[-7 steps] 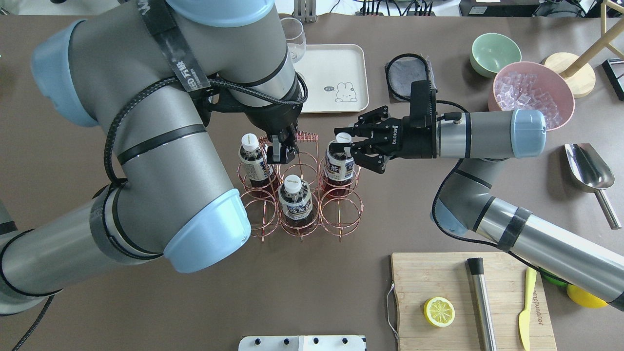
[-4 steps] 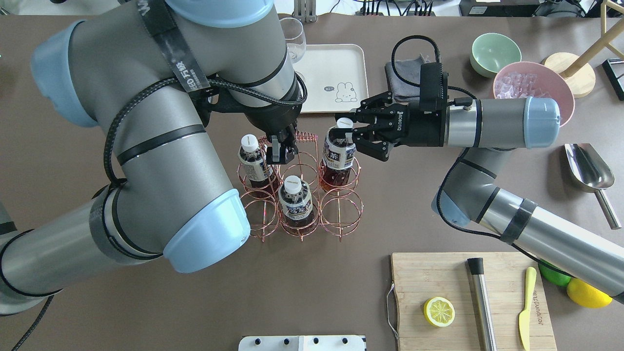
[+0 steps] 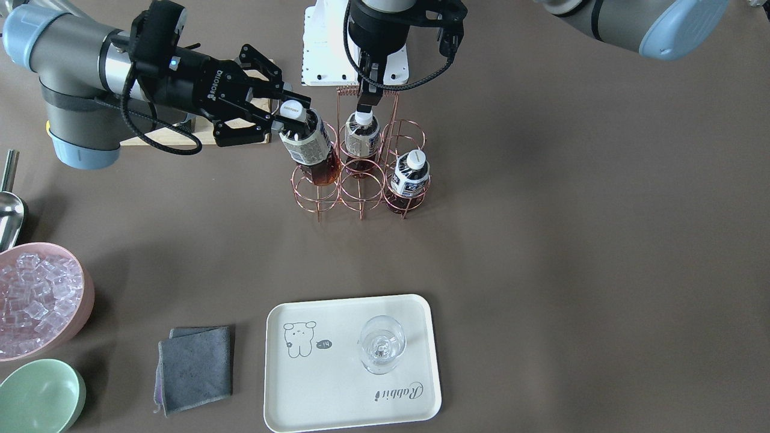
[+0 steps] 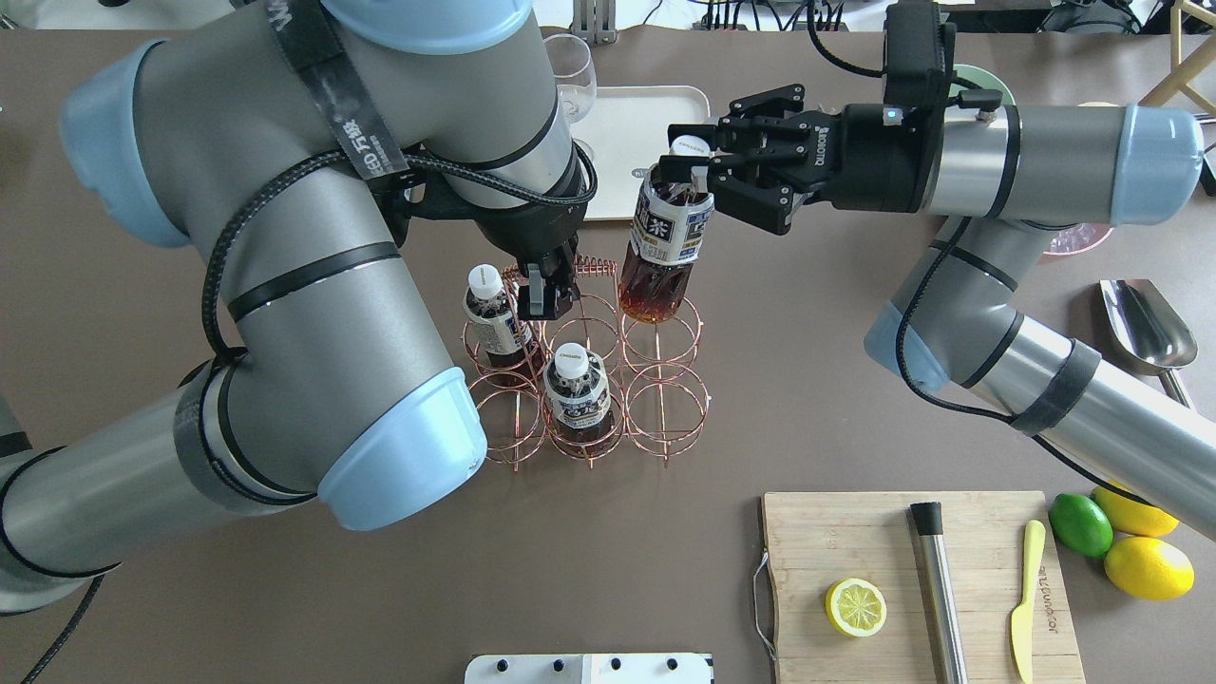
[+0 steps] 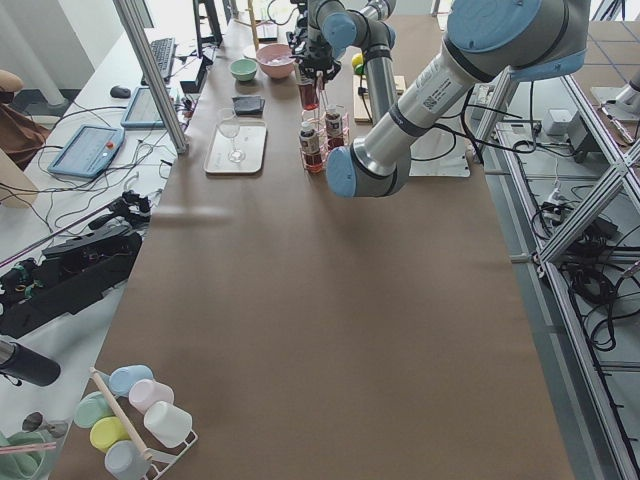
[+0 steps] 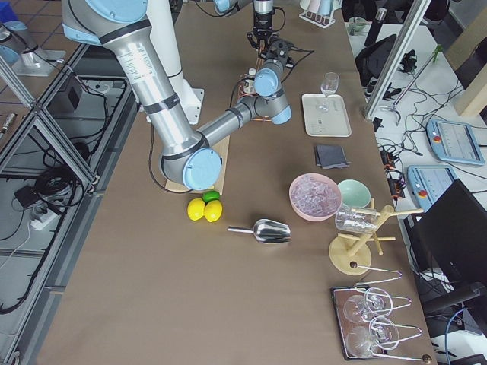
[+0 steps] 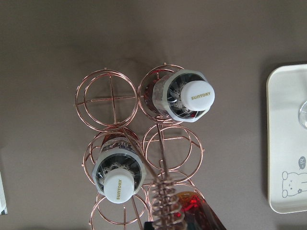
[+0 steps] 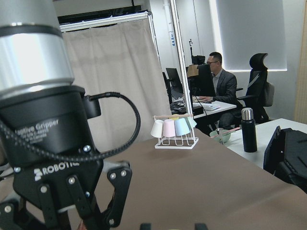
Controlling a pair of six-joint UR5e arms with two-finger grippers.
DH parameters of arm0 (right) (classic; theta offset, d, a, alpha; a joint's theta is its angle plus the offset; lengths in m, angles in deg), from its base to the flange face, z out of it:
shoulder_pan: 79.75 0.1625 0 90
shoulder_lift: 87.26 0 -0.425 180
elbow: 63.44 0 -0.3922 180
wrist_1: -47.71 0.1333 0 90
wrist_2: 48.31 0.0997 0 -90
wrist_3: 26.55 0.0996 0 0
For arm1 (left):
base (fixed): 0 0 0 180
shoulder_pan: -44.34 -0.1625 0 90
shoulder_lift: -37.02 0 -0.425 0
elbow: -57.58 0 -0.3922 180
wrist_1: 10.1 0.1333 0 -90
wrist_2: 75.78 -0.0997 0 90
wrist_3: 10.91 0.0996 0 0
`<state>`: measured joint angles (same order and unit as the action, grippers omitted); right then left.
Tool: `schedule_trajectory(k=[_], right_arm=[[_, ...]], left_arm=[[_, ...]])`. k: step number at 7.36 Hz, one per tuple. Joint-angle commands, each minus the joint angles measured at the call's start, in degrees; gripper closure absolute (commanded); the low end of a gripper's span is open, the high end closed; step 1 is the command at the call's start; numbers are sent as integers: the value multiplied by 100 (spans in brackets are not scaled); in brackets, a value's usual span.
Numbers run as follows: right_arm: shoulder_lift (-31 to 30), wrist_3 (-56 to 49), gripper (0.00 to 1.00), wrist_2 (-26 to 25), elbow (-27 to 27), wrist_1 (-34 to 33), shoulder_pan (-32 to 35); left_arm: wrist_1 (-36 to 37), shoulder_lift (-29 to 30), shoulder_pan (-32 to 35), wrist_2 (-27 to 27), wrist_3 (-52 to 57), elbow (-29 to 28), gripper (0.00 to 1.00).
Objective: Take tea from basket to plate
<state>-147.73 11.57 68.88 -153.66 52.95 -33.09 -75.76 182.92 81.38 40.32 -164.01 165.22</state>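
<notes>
Right claw [image 4: 686, 169] clamped on the neck of the tea [image 4: 665, 237], just under its white cap. Change: a second ago the bottle sat deep in the far right ring of the basket [image 4: 665, 408], now it's raised and tilted, base just over that ring, probably clear. Left claw [image 4: 548, 294] unmoved, fingers together on the basket's coiled handle, seemingly pinning it down. Two other bottles [image 4: 575, 385] still in their rings. Lift-out nearly done; what's left is carrying it far to the plate [image 4: 617, 123], beside the glass [image 4: 570, 76]

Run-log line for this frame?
right gripper: shut on tea, mostly out of basket | left gripper: shut on basket handle | plate: no tea
</notes>
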Motion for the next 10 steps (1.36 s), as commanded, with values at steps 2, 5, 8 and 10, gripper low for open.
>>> schedule_trajectory(k=[2,5,8,10], right_arm=[[18,99,100,14,-374,-664,800],[876,-207,100,-378,1177,-779,1398],[1396,-612,100,-1791,2549,-788,1250],[1608,-578,100,-2452,3071,-788,1014]], left_arm=[[0,-18,5,0,8,2,100],[105,-253,450,61,183,290,100],[632,-666,1251,149,781,529,100],[633,-1193,2250,325,1209,486,100]])
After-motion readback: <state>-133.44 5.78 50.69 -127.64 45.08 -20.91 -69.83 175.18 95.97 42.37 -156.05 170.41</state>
